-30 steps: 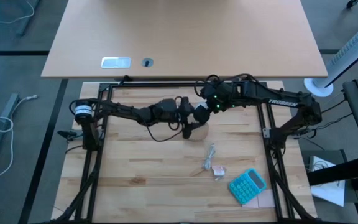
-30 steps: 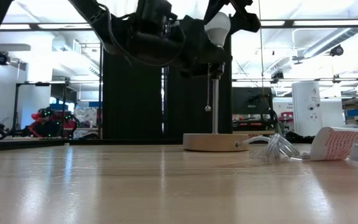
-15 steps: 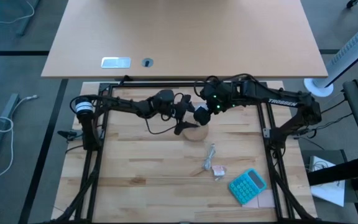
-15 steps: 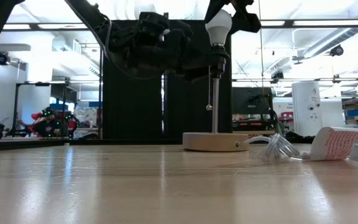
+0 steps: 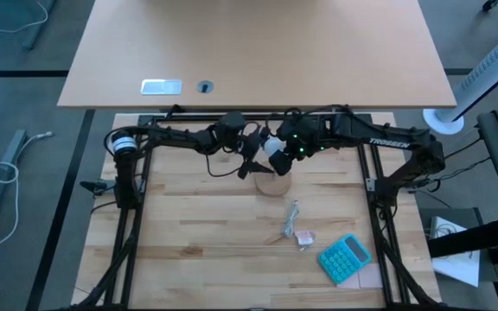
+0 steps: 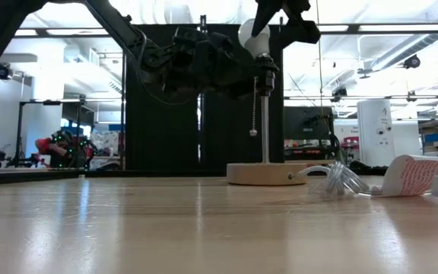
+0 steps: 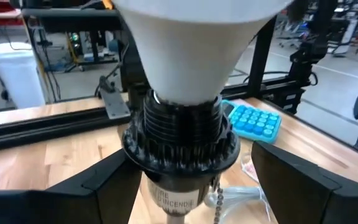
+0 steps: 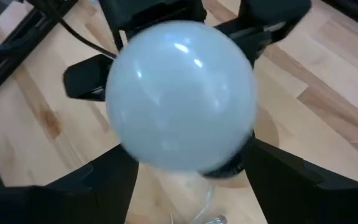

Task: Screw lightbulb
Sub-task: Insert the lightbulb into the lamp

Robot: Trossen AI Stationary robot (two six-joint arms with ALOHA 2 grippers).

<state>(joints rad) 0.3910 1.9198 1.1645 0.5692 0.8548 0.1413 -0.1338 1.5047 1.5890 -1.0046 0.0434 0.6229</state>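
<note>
Right gripper: fingers spread either side of the lightbulb; whether they press it, cannot tell. Left gripper: fingers apart, flanking the black socket without visible contact. The lightbulb sits neck-down in the socket, atop the stem above the tan wooden disc, at the tabletop's centre. Against the earlier frames, the left gripper has barely shifted, and the bulb now tilts slightly. Clear wrapper and blue calculator lie toward 5 o'clock, unmoved.
</note>
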